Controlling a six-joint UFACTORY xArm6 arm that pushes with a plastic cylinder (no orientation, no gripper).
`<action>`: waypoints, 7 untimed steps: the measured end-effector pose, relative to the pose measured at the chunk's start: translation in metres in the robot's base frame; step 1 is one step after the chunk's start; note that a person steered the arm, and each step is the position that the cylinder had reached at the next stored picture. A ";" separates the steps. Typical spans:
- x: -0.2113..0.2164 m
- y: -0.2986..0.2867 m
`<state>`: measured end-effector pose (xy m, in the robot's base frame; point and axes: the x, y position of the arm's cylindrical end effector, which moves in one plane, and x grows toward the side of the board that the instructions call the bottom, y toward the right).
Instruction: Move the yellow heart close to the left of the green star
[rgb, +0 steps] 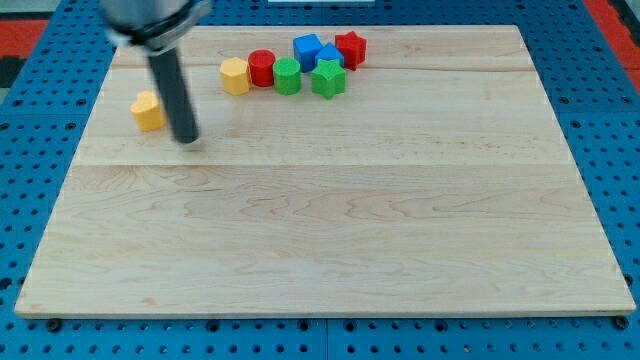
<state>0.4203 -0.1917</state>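
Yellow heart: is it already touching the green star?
No. The yellow heart sits alone at the board's left beside my tip, far from the green star in the top cluster.

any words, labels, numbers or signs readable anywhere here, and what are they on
None: no text, label, brand, number or sign is readable in the camera view.
The wooden board shows only bare grain.
The yellow heart, green star and the other coloured blocks have plain faces.
The dark rod ending in my tip, just to the view's right of the yellow heart, carries no marking.
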 end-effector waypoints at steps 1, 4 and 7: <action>-0.017 -0.094; -0.058 0.088; -0.100 0.165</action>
